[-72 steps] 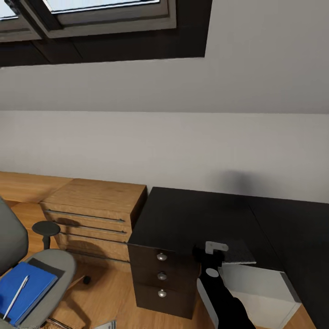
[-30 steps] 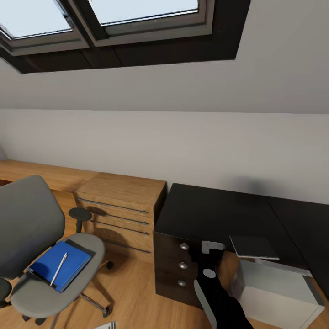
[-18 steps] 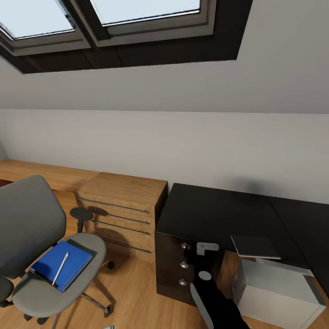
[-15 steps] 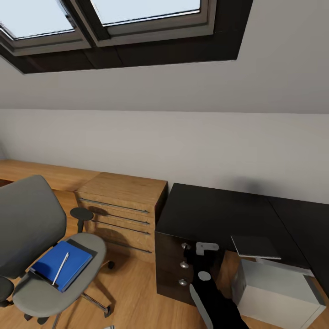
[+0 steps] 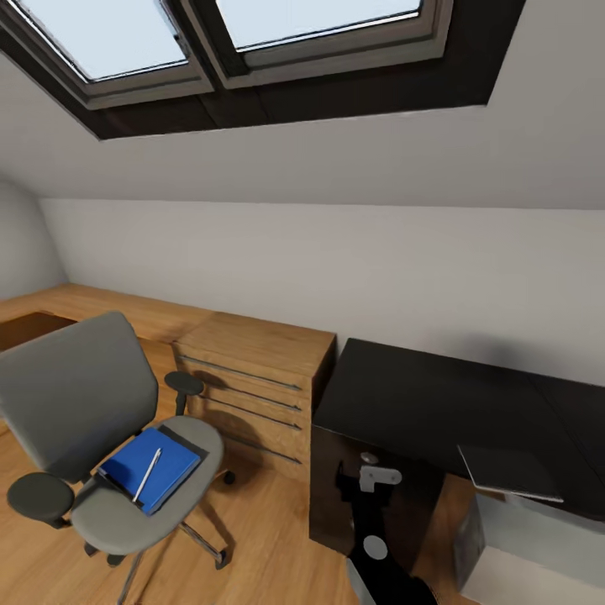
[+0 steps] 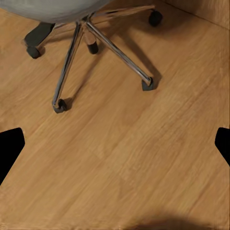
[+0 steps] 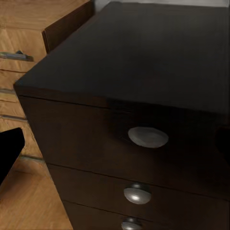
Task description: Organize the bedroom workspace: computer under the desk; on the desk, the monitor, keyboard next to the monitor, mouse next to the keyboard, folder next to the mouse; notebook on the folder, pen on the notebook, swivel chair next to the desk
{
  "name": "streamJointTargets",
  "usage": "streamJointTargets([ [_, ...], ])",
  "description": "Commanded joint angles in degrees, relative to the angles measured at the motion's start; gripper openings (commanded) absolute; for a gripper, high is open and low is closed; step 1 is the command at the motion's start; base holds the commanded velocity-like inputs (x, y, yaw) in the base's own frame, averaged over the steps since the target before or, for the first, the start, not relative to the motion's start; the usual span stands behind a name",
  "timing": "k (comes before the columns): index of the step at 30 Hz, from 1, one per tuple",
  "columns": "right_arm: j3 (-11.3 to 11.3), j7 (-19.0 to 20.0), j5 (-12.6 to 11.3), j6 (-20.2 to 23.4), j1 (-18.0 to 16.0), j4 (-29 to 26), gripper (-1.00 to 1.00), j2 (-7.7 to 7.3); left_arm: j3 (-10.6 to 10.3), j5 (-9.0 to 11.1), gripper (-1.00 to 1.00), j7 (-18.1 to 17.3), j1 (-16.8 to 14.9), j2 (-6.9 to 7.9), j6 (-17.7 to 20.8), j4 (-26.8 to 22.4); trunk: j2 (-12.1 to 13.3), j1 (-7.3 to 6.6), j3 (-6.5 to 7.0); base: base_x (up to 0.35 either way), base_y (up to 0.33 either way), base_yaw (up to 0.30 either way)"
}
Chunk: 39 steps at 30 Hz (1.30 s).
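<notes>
Folder lies flat on swivel chair seat, pen on top. Chair stands on plank floor, beside wooden cabinet, near desk. Notebook on desk edge. Left tool released, tips spread over floor. Right tool faces desk drawers; grip state: cannot tell.

Head view: high, looking forward and down across the table toward the grey wall and skylight. Right wrist view: very near the table, facing its drawer knobs. Left wrist view: aimed down at plank floor beside the table, near the swivel chair base; head view shares that chair.
</notes>
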Motion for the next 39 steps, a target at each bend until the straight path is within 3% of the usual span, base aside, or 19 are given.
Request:
streamJointTargets([
  [1, 0.31, -0.24, -0.35, -1.09, -0.05, 0.36, 1.00, 0.00, -0.47, 0.64, 1.00, 0.37, -0.08, 0.10, -0.38, 0.36, -0.04, 0.00, -0.09, 0.000, 0.000, 0.261],
  [5, 1.59, -0.13, -0.30, -2.07, -0.05, 0.78, 1.00, 0.00, -0.48, 0.70, 1.00, 0.38, -0.08, 0.20, -0.35, 0.84, -0.04, 0.00, -0.17, 0.000, 0.000, 0.130],
  [7, 3.31, -0.14, -0.28, -2.28, -0.05, 0.86, 1.00, 0.00, -0.48, 0.71, 1.00, 0.36, -0.08, 0.23, -0.34, 0.92, -0.04, 0.00, -0.18, 0.000, 0.000, 0.048],
  [8, 5.72, -0.27, -0.32, -2.39, -0.05, 0.92, 1.00, 0.00, -0.49, 0.72, 1.00, 0.38, -0.08, 0.26, -0.38, 0.99, -0.04, 0.00, -0.19, 0.000, 0.000, 0.011],
  [9, 6.05, -0.29, -0.31, -2.41, -0.05, 0.93, 1.00, 0.00, -0.49, 0.72, 1.00, 0.38, -0.08, 0.29, -0.38, 0.99, -0.04, 0.00, -0.19, 0.000, 0.000, 0.007],
  [16, 6.65, -0.30, -0.34, -2.51, -0.05, 1.07, 1.00, 0.00, 0.08, 0.73, 1.00, 0.37, -0.09, 0.38, -0.52, 1.01, -0.04, 0.00, -0.19, 0.000, 0.000, 0.011],
  [23, 6.72, -0.32, -0.35, -2.50, -0.05, 1.19, 1.00, 0.00, 2.88, 0.78, 1.00, 0.31, -0.08, 0.36, -0.56, 1.07, -0.04, 0.00, -0.19, 0.000, 0.024, 0.191],
  [29, 6.87, -0.17, -0.35, -2.45, -0.05, 2.34, 1.00, 0.00, 4.31, 0.80, 1.00, 0.27, -0.08, 0.42, -0.56, 1.08, -0.04, 0.00, -0.27, 0.000, 0.226, 0.265],
  [39, 7.32, 0.10, -0.38, -3.49, -0.05, 5.72, 1.00, 0.00, 4.60, 0.73, 1.00, 0.30, -0.08, 0.42, -0.64, 1.02, -0.04, 0.00, -0.59, 0.000, 0.271, 0.274],
])
